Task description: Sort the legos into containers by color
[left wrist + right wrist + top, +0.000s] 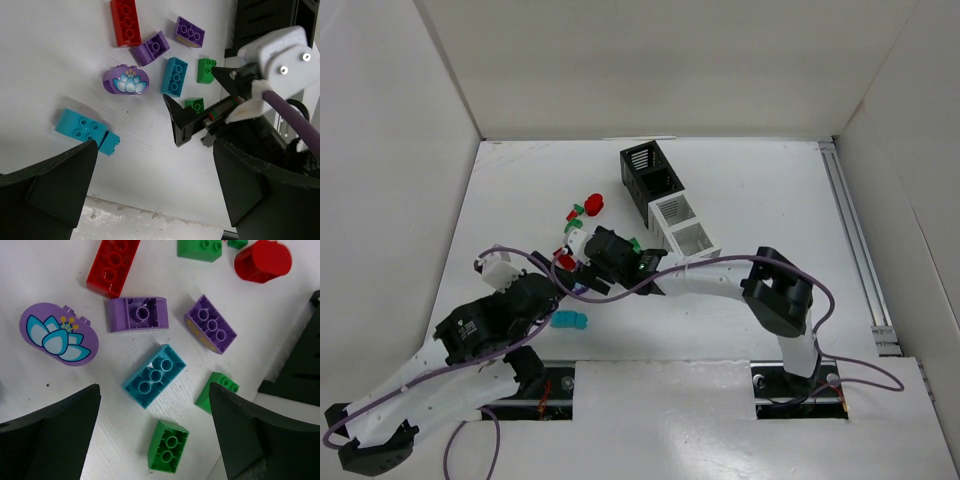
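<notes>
The legos lie loose on the white table. In the right wrist view I see an upturned green brick [168, 446], a cyan brick [154, 375], two purple bricks [138, 314] [210, 323], a purple lotus piece [59, 334], a red brick [113, 263] and a red round piece [263, 260]. My right gripper [154, 390] is open and empty above the green and cyan bricks. My left gripper [155, 150] is open and empty, with a cyan brick [87, 131] by its left finger. The containers [667, 196], two black and two white, stand behind the pile.
The right gripper [200, 100] shows in the left wrist view, right over the pile and close to my left gripper [555, 298]. A lone cyan brick [570, 320] lies near the table's front edge. White walls enclose the table; a rail [855, 240] runs along its right side.
</notes>
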`<state>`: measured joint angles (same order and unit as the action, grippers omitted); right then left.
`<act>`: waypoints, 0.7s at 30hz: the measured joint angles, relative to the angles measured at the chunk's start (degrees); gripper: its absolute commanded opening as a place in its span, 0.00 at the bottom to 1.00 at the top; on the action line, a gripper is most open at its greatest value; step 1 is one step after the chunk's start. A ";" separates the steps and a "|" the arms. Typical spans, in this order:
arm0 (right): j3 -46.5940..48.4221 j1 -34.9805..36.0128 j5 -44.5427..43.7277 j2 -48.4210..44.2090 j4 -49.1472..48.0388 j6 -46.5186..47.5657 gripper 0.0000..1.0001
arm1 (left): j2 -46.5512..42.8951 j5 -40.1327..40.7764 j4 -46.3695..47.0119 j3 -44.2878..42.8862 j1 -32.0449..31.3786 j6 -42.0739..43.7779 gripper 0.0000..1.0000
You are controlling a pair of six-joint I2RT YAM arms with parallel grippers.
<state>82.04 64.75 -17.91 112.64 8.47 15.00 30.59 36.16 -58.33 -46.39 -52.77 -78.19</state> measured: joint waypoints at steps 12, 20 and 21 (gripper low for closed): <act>1.49 -1.44 0.15 6.80 -0.20 -8.74 0.82 | -2.71 -1.20 0.35 0.26 -0.02 -0.33 1.00; 1.51 -3.10 1.38 8.37 -1.22 -11.17 0.65 | -3.52 -1.20 0.70 0.85 -0.02 -0.57 1.00; 1.51 -3.10 1.40 8.39 -1.25 -11.37 0.55 | -3.54 -1.20 0.72 0.85 -0.02 -0.63 1.00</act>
<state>83.55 61.65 -16.51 121.03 7.22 3.64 27.05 34.96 -57.60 -45.54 -52.80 -78.83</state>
